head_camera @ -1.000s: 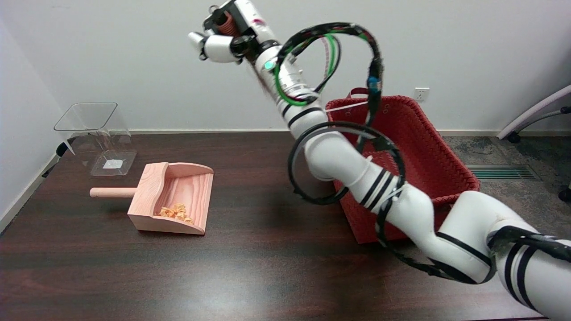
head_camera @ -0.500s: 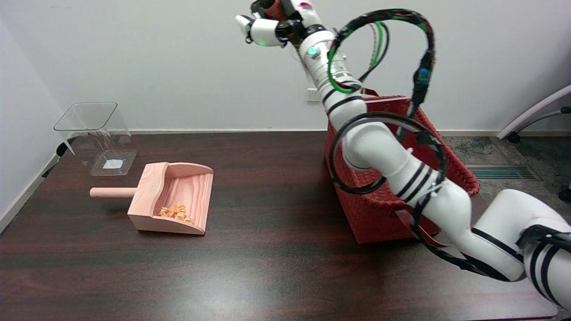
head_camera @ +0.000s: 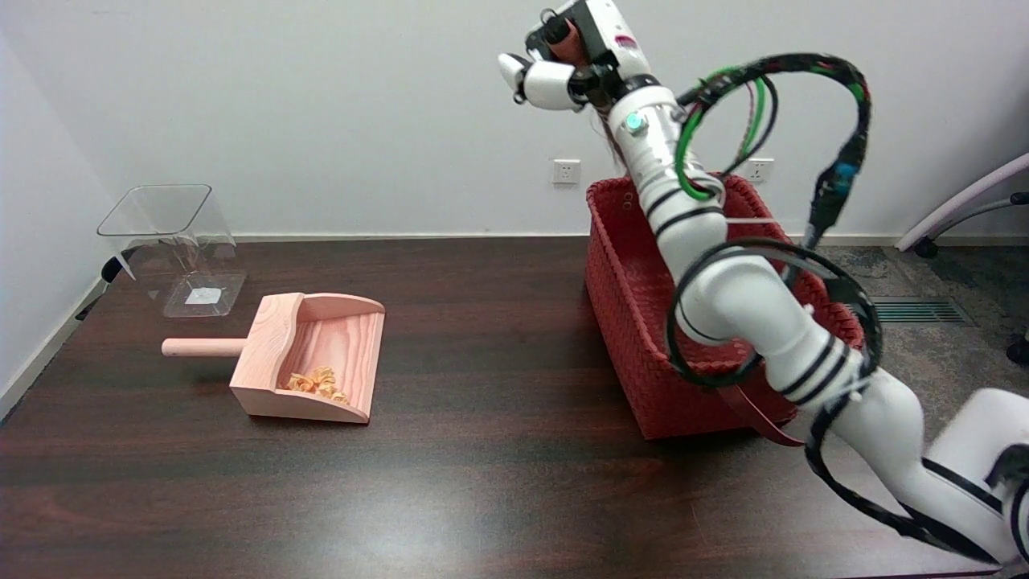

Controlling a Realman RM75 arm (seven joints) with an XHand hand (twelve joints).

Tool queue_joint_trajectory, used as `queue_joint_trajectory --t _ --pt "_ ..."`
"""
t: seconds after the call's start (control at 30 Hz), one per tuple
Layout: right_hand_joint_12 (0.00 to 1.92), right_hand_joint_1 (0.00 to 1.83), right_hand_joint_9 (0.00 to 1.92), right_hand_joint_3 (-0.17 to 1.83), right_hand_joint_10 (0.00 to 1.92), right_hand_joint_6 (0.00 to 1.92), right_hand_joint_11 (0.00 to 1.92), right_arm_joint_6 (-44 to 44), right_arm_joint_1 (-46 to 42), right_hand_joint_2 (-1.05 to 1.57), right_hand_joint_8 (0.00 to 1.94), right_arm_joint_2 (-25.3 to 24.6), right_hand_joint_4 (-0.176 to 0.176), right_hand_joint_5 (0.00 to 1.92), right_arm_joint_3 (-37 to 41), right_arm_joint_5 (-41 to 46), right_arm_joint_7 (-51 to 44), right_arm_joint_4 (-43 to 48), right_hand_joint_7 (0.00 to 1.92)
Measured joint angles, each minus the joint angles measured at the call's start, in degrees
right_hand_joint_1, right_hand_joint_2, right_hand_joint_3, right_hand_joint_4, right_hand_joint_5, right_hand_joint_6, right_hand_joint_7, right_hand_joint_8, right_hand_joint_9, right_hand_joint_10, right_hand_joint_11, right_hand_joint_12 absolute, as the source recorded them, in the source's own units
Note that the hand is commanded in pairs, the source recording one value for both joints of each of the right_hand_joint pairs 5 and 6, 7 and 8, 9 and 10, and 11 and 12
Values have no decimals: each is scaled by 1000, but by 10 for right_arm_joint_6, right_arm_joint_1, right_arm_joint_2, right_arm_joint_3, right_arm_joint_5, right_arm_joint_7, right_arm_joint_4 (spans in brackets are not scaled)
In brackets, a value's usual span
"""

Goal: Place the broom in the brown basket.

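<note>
Height is your main worry at this moment: your right hand (head_camera: 567, 52) is raised high above the brown basket (head_camera: 635, 322), near its far-left corner, with its fingers closed around a reddish-brown cylinder that I take to be the handle of the broom (head_camera: 563, 39). Only that stub shows at the top of the fist; dark wisps behind the wrist may be the bristles, but you cannot confirm from this view how the rest of the broom hangs or how long it is. If you let go from up here, the broom could tumble, hit the basket's woven rim and bounce onto the table (head_camera: 482, 482) or over the far side to the floor. Because the hand sits close to the basket's left wall rather than over its middle, a small drift leftward would put the release outside it. Lowering carries its own risk: the forearm and its looped cables (head_camera: 836, 161) already pass over the opening, and a cable or the hidden brush end could catch the rim and shove or tip the basket, which stands near the table's right edge. The wooden dustpan (head_camera: 309, 358) and the clear container (head_camera: 173, 245) lie well apart to the left, so they are not in danger.
</note>
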Motion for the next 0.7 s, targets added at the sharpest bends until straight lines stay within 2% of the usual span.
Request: queue_joint_trajectory --t 0.7 --pt "1920 1253 1920 508 1920 1920 1920 37 -155 1283 1920 36 0 1920 48 43 -38 -111 1920"
